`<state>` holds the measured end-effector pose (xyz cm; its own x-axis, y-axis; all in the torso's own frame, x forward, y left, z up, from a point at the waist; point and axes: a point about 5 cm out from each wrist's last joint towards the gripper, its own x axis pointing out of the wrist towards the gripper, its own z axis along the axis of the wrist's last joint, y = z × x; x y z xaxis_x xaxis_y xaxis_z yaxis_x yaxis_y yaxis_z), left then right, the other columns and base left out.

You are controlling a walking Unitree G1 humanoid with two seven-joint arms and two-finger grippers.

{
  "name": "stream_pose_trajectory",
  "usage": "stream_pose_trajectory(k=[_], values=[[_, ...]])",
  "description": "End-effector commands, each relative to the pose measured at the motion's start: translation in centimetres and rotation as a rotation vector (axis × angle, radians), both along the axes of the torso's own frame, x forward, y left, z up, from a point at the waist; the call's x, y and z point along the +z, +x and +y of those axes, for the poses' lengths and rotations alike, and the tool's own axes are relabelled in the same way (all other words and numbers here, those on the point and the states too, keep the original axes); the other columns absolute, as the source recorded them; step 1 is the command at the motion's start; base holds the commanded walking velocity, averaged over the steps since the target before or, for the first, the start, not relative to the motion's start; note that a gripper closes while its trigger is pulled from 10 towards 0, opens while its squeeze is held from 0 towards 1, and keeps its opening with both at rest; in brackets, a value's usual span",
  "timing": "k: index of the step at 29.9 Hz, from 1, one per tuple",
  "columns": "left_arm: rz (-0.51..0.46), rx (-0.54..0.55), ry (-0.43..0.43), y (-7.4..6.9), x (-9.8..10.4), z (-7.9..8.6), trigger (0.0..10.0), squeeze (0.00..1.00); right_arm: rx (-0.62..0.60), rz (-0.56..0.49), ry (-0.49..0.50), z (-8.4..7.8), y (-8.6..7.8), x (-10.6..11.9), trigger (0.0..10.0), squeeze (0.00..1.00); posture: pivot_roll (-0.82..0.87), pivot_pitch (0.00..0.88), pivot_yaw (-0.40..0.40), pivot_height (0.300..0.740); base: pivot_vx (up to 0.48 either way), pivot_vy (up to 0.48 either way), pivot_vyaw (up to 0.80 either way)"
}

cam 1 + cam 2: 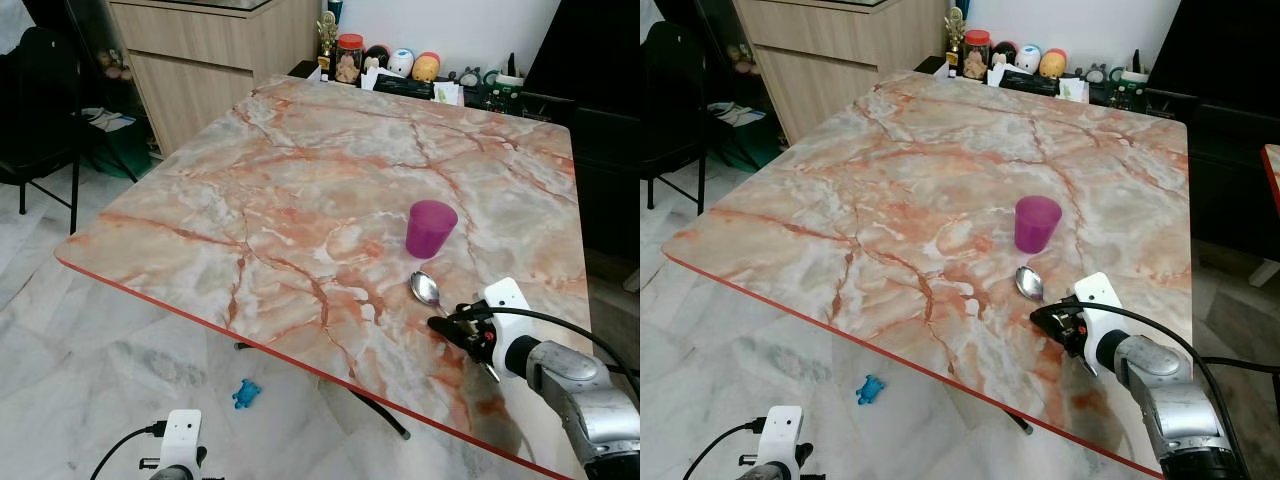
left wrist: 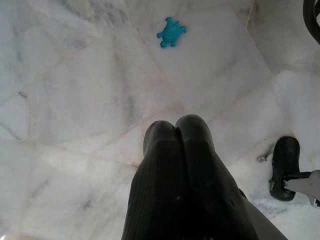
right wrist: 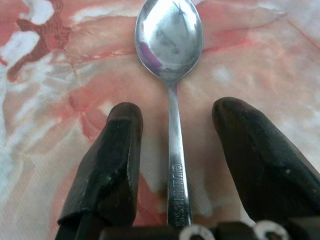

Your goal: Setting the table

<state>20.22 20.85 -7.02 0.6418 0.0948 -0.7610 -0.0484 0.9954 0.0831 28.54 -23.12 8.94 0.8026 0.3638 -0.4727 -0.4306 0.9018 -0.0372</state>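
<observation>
A metal spoon [image 1: 426, 289] lies flat on the marble table [image 1: 300, 190], its bowl pointing toward a purple cup [image 1: 430, 228] that stands upright just beyond it. My right gripper [image 3: 175, 122] is open, low over the table, with its two fingers [image 3: 112, 155] on either side of the spoon's handle [image 3: 176, 165] and a gap to each. From the head, the right gripper [image 1: 440, 322] sits at the spoon's handle end near the table's front right edge. My left gripper [image 2: 177, 137] is shut and hangs over the floor.
Jars, small figures and clutter [image 1: 400, 68] line the far edge of the table. A wooden cabinet [image 1: 200, 60] and a black chair [image 1: 40, 110] stand at the left. A small blue toy [image 1: 246, 393] lies on the white marble floor under the table's edge.
</observation>
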Motion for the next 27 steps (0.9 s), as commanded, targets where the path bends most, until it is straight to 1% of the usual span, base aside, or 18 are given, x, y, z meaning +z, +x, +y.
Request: stream_pose_trajectory(k=[1, 2, 3, 4, 5, 8, 16, 19, 22, 27], values=[[0.03, 0.008, 0.001, -0.6, -0.3, 0.3, 10.0, 0.0, -0.013, 0.013, 0.016, 0.1, 0.0, -0.4, 8.0, 0.0, 0.05, 0.073, 0.0, 0.74, 0.0, 0.0, 0.0], [0.03, 0.008, 0.001, -0.6, -0.3, 0.3, 10.0, 0.0, -0.013, 0.013, 0.016, 0.1, 0.0, -0.4, 8.0, 0.0, 0.05, 0.073, 0.0, 0.74, 0.0, 0.0, 0.0], [0.03, 0.007, 0.0, -0.6, -0.3, 0.2, 10.0, 0.0, -0.014, 0.015, 0.023, 0.3, 0.0, -0.5, 2.9, 0.0, 0.05, 0.073, 0.0, 0.74, 0.0, 0.0, 0.0], [0.03, 0.007, 0.0, -0.6, -0.3, 0.2, 10.0, 0.0, -0.011, 0.017, 0.025, 0.4, 0.0, -0.6, 0.2, 0.0, 0.06, 0.074, 0.0, 0.74, 0.0, 0.0, 0.0], [0.03, 0.006, 0.0, -0.6, -0.3, 0.2, 10.0, 0.0, -0.006, 0.02, 0.029, 0.5, -0.1, -0.7, 0.0, 0.0, 0.06, 0.074, 0.0, 0.74, 0.0, 0.0, 0.0], [0.031, -0.003, 0.002, -0.6, -0.3, 0.2, 10.0, 0.0, 0.004, 0.022, 0.032, 0.7, -0.1, -0.8, 0.0, 0.0, 0.05, 0.076, 0.0, 0.74, 0.0, 0.0, 0.0], [0.031, -0.004, 0.0, -0.6, -0.4, 0.0, 10.0, 0.0, 0.001, 0.017, 0.02, 0.6, 0.0, -0.8, 0.0, 0.0, 0.05, 0.075, -0.001, 0.74, 0.0, 0.0, 0.0], [0.03, -0.004, -0.001, -0.6, -0.4, 0.0, 10.0, 0.0, 0.01, 0.016, 0.021, 0.8, 0.1, -0.8, 0.0, 0.0, 0.05, 0.074, -0.001, 0.74, 0.0, 0.0, 0.0], [0.029, -0.004, -0.001, -0.6, -0.4, 0.0, 10.0, 0.0, 0.04, 0.022, 0.013, 1.4, 0.0, -1.0, 0.0, 0.0, 0.05, 0.075, -0.002, 0.74, 0.0, 0.0, 0.0], [0.028, -0.003, -0.001, -0.6, -0.3, 0.0, 10.0, 0.0, 0.036, 0.015, 0.017, 1.6, 0.1, -1.0, 0.0, 0.0, 0.06, 0.075, -0.002, 0.74, 0.0, 0.0, 0.0]])
